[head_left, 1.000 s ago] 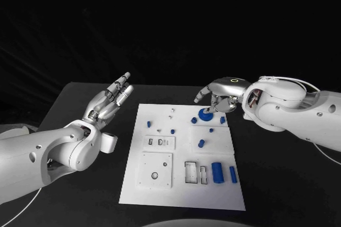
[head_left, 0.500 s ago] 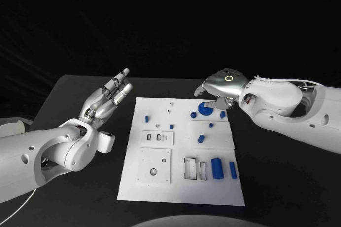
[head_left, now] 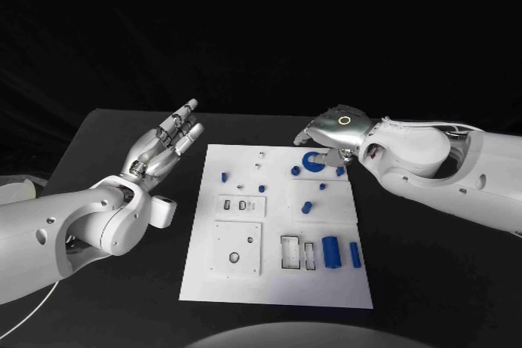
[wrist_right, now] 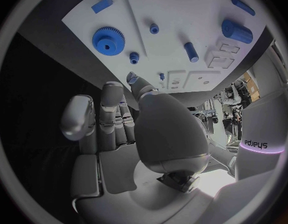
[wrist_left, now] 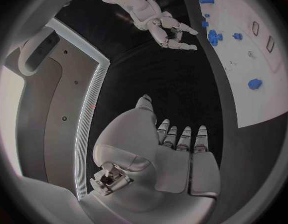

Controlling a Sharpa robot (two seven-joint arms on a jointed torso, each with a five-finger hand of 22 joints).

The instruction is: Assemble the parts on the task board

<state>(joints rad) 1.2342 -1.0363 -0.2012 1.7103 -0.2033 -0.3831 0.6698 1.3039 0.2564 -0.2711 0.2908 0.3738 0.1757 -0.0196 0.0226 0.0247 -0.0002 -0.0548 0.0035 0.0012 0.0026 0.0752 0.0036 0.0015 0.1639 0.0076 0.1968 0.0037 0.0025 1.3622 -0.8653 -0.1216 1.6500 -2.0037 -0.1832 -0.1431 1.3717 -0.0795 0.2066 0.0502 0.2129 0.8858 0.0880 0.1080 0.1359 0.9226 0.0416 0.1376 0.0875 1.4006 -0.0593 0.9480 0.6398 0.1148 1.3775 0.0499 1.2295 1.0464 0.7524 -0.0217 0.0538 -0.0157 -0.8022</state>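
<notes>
Barely begun: parts lie loose across the board (head_left: 277, 287), right hand (head_left: 330, 137) empty above the gear (head_left: 313, 161), left hand (head_left: 163, 148) spread beside it.

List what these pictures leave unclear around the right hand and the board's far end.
- Head view: the right hand covers part of the blue gear; contact cannot be told.
- Head view: small pegs on the white board are too small to identify.
- Left wrist view: the left hand shows its palm side only.

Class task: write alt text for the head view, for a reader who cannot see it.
A white rectangular task board with small blue plastic parts lies on a black table. The right robot hand hovers over its far edge; the left robot hand, open, is raised beside it.
</notes>
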